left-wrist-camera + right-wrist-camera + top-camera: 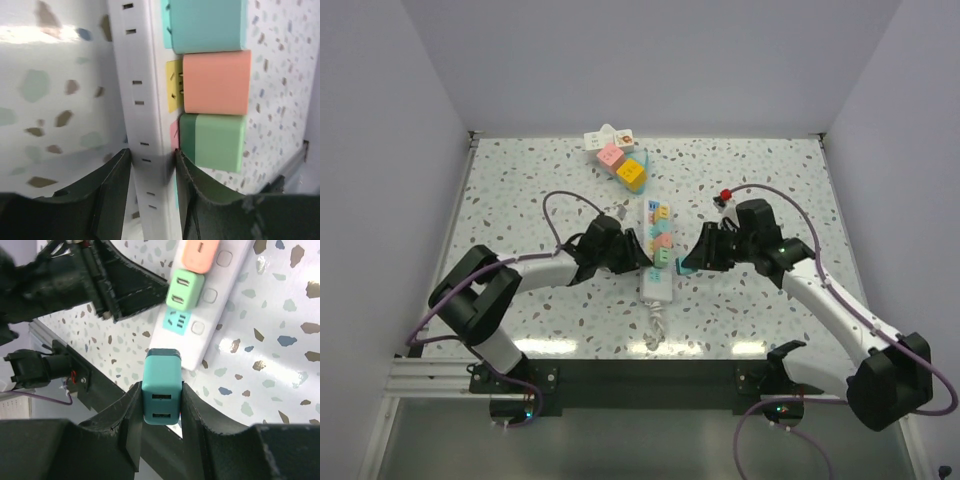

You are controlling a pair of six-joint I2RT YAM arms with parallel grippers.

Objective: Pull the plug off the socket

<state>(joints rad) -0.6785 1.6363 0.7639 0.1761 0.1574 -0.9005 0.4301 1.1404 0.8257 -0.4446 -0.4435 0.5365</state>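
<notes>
Left fingers pinch power strip — right fingers hold teal plug, out of socket.

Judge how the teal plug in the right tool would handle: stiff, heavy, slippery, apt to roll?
Probably rigid: the teal plug looks like a boxy hard shell, pinched squarely by the right tool. Likely light, being small beside the power strip. Its smooth sides might slip; its flat faces should not roll.
</notes>
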